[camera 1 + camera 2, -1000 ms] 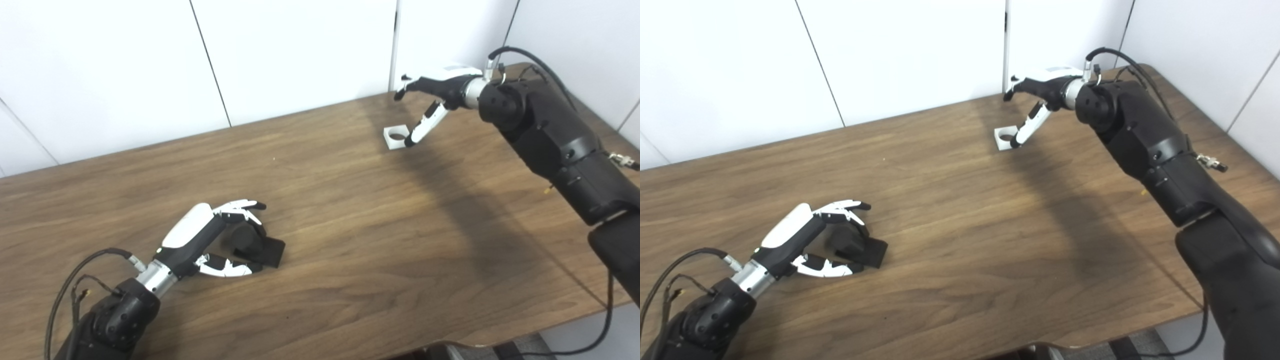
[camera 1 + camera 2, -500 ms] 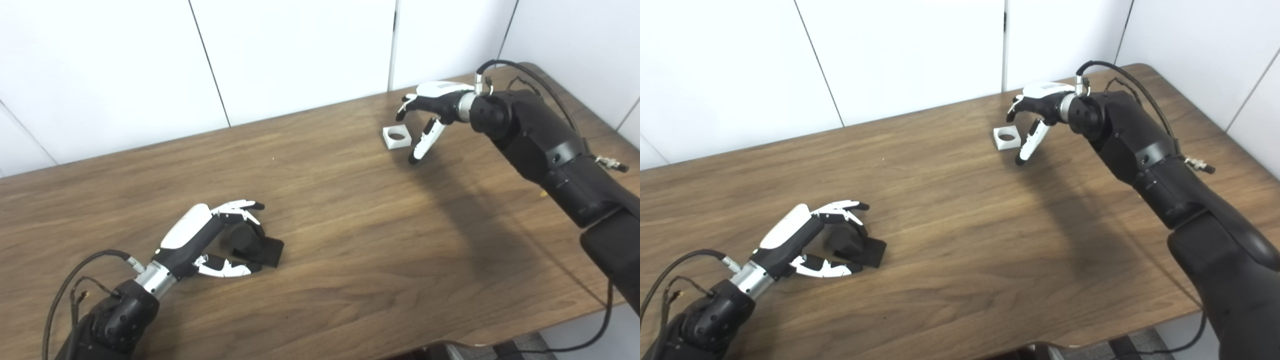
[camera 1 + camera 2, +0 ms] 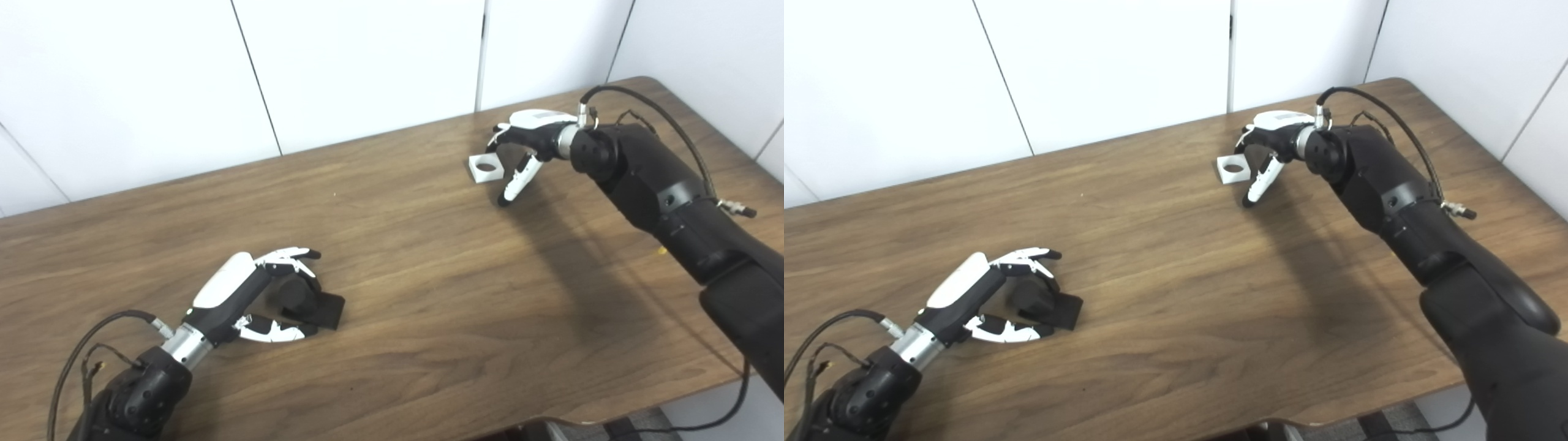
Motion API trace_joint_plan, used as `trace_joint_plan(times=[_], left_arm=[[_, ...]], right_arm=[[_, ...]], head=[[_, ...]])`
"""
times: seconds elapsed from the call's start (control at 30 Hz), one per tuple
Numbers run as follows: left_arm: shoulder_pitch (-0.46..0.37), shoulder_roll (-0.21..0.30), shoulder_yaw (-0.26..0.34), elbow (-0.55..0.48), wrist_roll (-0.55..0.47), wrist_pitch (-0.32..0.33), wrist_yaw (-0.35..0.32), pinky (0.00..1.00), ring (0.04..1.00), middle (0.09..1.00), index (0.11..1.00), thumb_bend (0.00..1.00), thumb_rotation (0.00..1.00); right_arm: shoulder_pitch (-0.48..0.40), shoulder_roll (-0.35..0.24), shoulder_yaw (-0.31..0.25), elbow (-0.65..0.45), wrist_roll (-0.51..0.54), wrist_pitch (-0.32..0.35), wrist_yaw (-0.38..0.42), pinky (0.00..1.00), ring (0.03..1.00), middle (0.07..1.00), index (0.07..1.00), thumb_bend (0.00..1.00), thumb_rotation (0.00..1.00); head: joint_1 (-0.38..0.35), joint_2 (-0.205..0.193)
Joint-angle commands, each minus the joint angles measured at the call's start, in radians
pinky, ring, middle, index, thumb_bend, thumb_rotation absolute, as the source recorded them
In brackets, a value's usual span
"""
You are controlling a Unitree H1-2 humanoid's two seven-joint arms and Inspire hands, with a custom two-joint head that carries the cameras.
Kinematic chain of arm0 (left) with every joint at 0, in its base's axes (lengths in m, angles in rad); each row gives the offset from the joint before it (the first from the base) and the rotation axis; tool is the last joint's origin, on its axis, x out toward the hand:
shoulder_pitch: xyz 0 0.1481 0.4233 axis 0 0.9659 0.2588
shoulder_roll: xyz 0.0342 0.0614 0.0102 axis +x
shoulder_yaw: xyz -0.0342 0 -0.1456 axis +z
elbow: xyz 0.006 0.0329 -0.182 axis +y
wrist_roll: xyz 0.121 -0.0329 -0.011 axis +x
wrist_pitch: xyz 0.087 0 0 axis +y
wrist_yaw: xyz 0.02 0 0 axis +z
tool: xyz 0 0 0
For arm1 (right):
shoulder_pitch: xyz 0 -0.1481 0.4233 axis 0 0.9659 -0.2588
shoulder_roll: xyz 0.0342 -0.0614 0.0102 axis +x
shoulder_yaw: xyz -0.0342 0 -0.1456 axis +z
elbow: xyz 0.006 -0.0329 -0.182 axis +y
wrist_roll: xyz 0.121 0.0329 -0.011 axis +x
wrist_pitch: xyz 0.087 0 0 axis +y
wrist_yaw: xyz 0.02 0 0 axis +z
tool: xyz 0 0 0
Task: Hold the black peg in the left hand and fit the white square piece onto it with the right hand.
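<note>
My right hand [image 3: 528, 138] hovers at the far end of the worktop [image 3: 429, 288], fingers [image 3: 513, 184] spread and holding nothing, just beside the white square piece [image 3: 486, 168], which lies flat with its round hole facing up. My left hand [image 3: 254, 294] curls loosely around the black peg [image 3: 306, 300], which rests on the wood well back from the front edge; whether that grip is firm, I cannot tell. This looks like the reaching step, with neither part lifted. Next, I judge, the right fingers must close on the white piece's edges. A second ago my right hand was higher; it has since come down, while the left has barely shifted.
</note>
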Motion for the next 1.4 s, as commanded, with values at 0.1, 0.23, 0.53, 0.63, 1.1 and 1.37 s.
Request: trace_joint_plan(times=[0.1,0.23,0.53,0.63,1.1,1.37], left_arm=[[0.022,0.047,0.001,-0.003,0.033,0.020,-0.040,0.85,0.879,0.855,0.535,0.85,0.05],[0.027,0.047,0.007,-0.007,0.036,0.020,-0.042,0.86,0.880,0.856,0.537,0.85,0.04],[0.039,0.041,0.015,-0.022,0.038,0.024,-0.051,0.86,0.881,0.860,0.539,0.84,0.06],[0.038,0.040,0.016,-0.022,0.040,0.022,-0.048,0.86,0.882,0.858,0.537,0.84,0.07],[0.040,0.036,0.028,-0.032,0.035,0.026,-0.066,0.86,0.886,0.862,0.541,0.84,0.07],[0.045,0.038,0.033,-0.034,0.041,0.028,-0.065,0.86,0.886,0.862,0.542,0.84,0.08]], right_arm=[[-0.045,0.007,-0.005,0.031,0.005,-0.035,-0.067,1.00,1.000,0.991,0.813,0.80,0.36],[-0.047,0.016,0.004,0.057,-0.004,-0.043,-0.099,1.00,0.996,0.976,0.794,0.78,0.37],[-0.050,0.034,0.027,0.099,-0.039,-0.064,-0.208,0.94,0.932,0.913,0.710,0.66,0.26],[-0.052,0.037,0.036,0.108,-0.048,-0.070,-0.236,0.93,0.920,0.902,0.689,0.65,0.24],[-0.055,0.034,0.061,0.144,-0.073,-0.112,-0.348,0.86,0.861,0.842,0.492,0.51,0.14],[-0.053,0.036,0.064,0.153,-0.067,-0.115,-0.361,0.87,0.867,0.838,0.489,0.51,0.14]], head=[[0.004,0.001],[0.010,0.004],[0.026,0.012],[0.027,0.016],[0.030,0.025],[0.033,0.027]])
